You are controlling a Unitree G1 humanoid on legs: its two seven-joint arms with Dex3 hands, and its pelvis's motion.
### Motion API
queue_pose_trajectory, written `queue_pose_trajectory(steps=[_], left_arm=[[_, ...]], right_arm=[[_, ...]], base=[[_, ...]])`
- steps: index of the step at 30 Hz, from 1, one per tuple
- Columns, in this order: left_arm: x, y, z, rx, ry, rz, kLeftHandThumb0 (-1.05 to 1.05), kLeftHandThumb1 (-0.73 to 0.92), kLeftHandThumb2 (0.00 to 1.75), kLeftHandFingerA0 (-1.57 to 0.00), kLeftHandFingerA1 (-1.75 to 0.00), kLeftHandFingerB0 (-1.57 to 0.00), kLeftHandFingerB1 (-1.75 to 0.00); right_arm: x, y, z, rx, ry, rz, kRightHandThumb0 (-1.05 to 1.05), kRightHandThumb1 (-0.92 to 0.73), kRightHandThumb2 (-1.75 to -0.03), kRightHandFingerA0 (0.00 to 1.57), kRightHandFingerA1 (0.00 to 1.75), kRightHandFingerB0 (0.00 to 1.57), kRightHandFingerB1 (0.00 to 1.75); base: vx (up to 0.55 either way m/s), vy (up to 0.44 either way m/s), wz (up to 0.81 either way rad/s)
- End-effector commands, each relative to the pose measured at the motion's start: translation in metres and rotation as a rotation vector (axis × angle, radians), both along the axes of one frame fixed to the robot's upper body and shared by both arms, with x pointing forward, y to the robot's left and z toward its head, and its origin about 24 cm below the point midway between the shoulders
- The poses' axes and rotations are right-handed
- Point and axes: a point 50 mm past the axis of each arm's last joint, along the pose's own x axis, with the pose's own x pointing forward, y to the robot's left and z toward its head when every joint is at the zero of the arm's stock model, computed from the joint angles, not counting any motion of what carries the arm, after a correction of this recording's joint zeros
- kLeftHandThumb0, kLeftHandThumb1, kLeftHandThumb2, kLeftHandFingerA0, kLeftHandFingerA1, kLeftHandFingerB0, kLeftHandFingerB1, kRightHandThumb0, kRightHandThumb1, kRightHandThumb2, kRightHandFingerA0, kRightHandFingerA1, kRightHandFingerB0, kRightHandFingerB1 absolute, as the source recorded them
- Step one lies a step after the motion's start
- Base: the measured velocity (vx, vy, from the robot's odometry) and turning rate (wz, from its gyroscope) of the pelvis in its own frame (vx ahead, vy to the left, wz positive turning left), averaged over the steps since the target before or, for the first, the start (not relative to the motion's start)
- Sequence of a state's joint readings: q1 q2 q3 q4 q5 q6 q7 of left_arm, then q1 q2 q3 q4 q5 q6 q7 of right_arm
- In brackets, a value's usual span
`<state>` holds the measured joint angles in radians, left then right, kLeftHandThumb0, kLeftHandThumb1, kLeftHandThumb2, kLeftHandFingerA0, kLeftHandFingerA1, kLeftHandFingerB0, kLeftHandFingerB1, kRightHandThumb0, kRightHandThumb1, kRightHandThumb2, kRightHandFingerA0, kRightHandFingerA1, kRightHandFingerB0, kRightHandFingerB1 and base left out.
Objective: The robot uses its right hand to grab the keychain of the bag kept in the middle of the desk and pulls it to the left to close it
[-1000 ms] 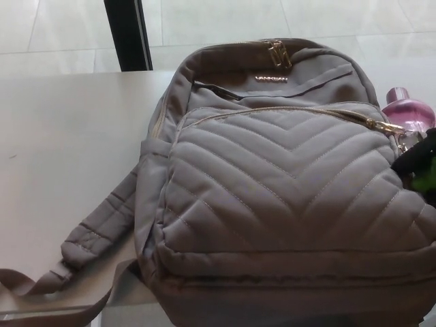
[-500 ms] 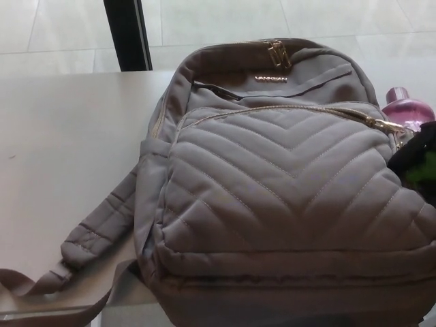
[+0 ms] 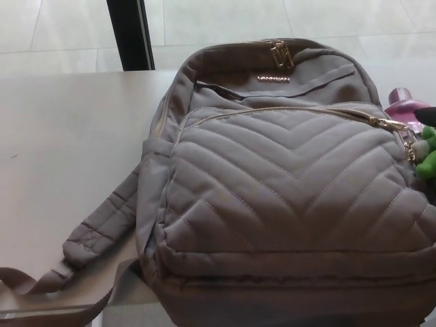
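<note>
The soft quilted taupe fabric backpack lies mid-desk. Its light, floppy green keychain hangs beside the gold zipper pull; I'd pinch there. My black right hand barely shows, so I cannot tell its grip.

Matt quilted cloth bag with shiny gold metal zipper on smooth matt desk.

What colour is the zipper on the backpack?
Gold. The zipper shows best in the head view, against the grey-brown backpack.
</note>
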<state>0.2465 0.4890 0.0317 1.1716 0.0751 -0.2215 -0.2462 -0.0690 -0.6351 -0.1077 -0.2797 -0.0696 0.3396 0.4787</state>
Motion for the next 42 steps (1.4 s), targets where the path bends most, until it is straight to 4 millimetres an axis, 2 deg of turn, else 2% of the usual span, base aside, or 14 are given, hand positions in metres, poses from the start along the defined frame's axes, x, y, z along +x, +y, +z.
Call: queue_pose_trajectory(steps=[1,12,13,18,19,21,22,24,25,26,34,35,40,42], left_arm=[[0.001,0.003,0.002,0.014,-0.005,0.004,-0.59,0.92,0.8,-0.4,-0.53,-0.3,-0.45],[0.001,0.0,0.0,-0.001,-0.016,0.019,-0.6,0.92,0.8,-0.4,-0.54,-0.3,-0.46],[0.001,0.0,0.0,0.009,-0.01,0.002,-0.52,0.78,1.18,-0.44,-0.65,-0.19,-0.51],[0.001,0.0,0.0,0.006,-0.004,-0.004,-0.6,0.92,0.82,-0.4,-0.52,-0.3,-0.45],[0.0,0.001,0.001,0.011,-0.004,-0.02,-0.5,0.79,1.19,-0.44,-0.65,-0.19,-0.51],[0.0,0.001,0.001,0.007,-0.01,-0.008,-0.6,0.92,0.83,-0.41,-0.54,-0.29,-0.46],[-0.001,0.001,0.001,0.006,-0.012,0.002,-0.51,0.78,1.18,-0.44,-0.65,-0.19,-0.51],[-0.003,0.0,0.0,0.002,-0.005,0.009,-0.52,0.76,1.19,-0.41,-0.64,-0.17,-0.51],[-0.003,0.0,0.0,-0.001,-0.006,0.004,-0.65,0.92,0.8,-0.39,-0.52,-0.29,-0.45],[-0.005,0.0,0.001,-0.005,-0.008,0.002,-0.55,0.77,1.19,-0.41,-0.64,-0.16,-0.5],[-0.006,0.001,0.001,-0.001,-0.005,-0.001,-0.51,0.77,1.19,-0.41,-0.64,-0.18,-0.51],[-0.007,0.001,0.001,0.0,-0.005,0.004,-0.64,0.92,0.84,-0.4,-0.54,-0.28,-0.46],[-0.009,0.0,0.001,-0.005,-0.01,0.017,-0.6,0.92,0.83,-0.4,-0.55,-0.28,-0.46],[-0.011,-0.001,0.0,-0.013,-0.014,0.029,-0.6,0.92,0.86,-0.39,-0.55,-0.28,-0.47]], right_arm=[[-0.001,-0.004,-0.001,0.019,0.038,-0.029,-0.33,-0.61,-0.61,0.86,1.64,0.09,0.23],[0.004,-0.002,-0.002,-0.027,0.071,-0.011,-0.36,-0.64,-0.59,0.89,1.66,0.18,0.31],[0.005,-0.002,0.0,-0.048,0.091,-0.015,-0.44,-0.59,-0.7,0.95,1.59,0.17,0.37],[0.012,-0.007,0.0,-0.066,0.153,-0.036,-0.18,-0.68,-0.61,0.88,1.71,0.31,0.38],[0.018,-0.009,-0.002,-0.092,0.167,-0.039,-0.17,-0.7,-0.61,0.89,1.72,0.34,0.4],[0.02,-0.01,-0.001,-0.102,0.171,-0.037,-0.17,-0.71,-0.62,0.89,1.72,0.37,0.42],[0.021,-0.011,-0.001,-0.112,0.172,-0.037,-0.19,-0.72,-0.63,0.89,1.71,0.41,0.45],[0.022,-0.014,-0.001,-0.199,0.182,-0.03,-0.18,-0.79,-0.64,0.86,1.69,0.54,0.49],[0.024,-0.016,-0.002,-0.209,0.184,-0.03,-0.17,-0.8,-0.64,0.87,1.68,0.55,0.5],[0.024,-0.017,-0.003,-0.222,0.182,-0.024,-0.18,-0.84,-0.66,0.85,1.66,0.62,0.53],[0.023,-0.027,-0.012,-0.314,0.159,-0.029,-0.19,-0.82,-0.72,0.87,1.61,0.75,0.62],[0.021,-0.028,-0.015,-0.305,0.144,-0.031,-0.18,-0.8,-0.73,0.87,1.6,0.79,0.67],[0.02,-0.022,-0.017,-0.3,0.085,-0.008,-0.18,-0.81,-0.75,0.84,1.56,0.72,0.96],[0.018,-0.019,-0.019,-0.24,0.041,0.0,-0.25,-0.82,-0.7,0.76,1.66,0.57,1.34]], base=[[0.0,0.0,0.0],[0.0,0.0,0.0],[0.0,0.0,0.0],[0.0,0.0,0.0],[0.0,0.0,0.0],[0.0,0.0,0.0],[0.0,0.0,0.0],[0.0,0.0,0.0],[0.0,0.0,0.0],[0.0,0.0,0.0],[0.0,0.0,0.0],[0.0,0.0,0.0],[0.0,0.0,0.0],[0.0,0.0,0.0]])
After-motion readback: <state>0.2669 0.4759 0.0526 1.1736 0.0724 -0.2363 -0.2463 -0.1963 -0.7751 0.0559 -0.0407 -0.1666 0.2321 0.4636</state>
